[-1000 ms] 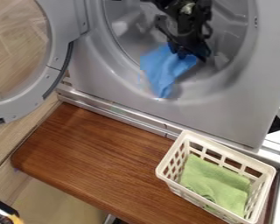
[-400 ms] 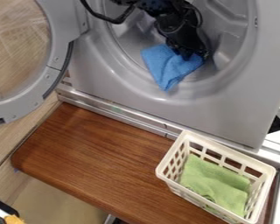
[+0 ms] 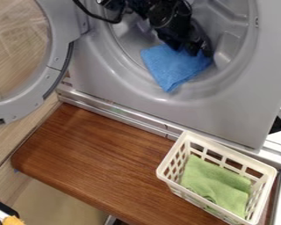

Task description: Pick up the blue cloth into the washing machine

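My black gripper (image 3: pixel 191 49) hangs inside the round opening of the grey washing machine (image 3: pixel 166 107), against the upper edge of the blue cloth (image 3: pixel 173 68). Whether it grips the cloth cannot be made out. The cloth lies spread in the lower part of the opening, with one corner pointing down over the inner rim. The gripper covers part of the cloth's top edge.
The machine's round door (image 3: pixel 60 57) stands open at the left. Below the machine is a brown wooden board (image 3: pixel 102 162). A cream basket (image 3: pixel 172 186) with a green cloth (image 3: pixel 216 182) inside stands at the lower right.
The arm has swung and tilted within the opening. The blue cloth has spread wider to the right, and its lower corner has risen a little.
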Controlling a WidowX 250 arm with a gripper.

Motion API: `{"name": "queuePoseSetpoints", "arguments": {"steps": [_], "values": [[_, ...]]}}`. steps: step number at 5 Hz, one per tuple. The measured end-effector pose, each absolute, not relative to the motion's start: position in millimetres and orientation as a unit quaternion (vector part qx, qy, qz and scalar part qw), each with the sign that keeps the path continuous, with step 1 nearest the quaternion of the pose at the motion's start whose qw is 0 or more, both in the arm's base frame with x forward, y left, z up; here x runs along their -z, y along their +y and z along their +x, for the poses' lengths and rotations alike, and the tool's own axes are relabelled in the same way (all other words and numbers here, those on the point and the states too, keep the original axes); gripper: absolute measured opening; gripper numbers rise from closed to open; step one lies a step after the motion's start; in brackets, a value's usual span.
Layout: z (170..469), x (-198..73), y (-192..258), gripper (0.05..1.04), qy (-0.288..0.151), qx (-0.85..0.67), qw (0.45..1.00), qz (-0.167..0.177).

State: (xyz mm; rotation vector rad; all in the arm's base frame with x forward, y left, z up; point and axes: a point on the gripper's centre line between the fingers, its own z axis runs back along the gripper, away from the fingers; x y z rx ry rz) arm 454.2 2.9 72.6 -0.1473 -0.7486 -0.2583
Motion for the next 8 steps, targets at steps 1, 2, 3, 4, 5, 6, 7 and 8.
{"name": "queuePoseSetpoints", "arguments": {"steps": [1, 2, 3, 4, 5, 6, 7, 8], "values": [[456, -77, 0, 1.009, -0.350, 0.120, 0.926, -0.077], [446, -68, -19, 1.002, -0.308, 0.133, 0.941, -0.054], [427, -72, -23, 1.000, -0.281, 0.129, 0.950, -0.034], [393, -62, -26, 1.000, -0.250, 0.111, 0.961, -0.051], [358, -69, -16, 1.000, -0.237, 0.075, 0.967, -0.049], [328, -78, -2, 1.000, -0.191, 0.011, 0.981, -0.022], [298, -81, 4, 1.000, -0.116, -0.021, 0.993, -0.002], [263, -97, 5, 1.000, -0.075, -0.085, 0.986, 0.119]]}}
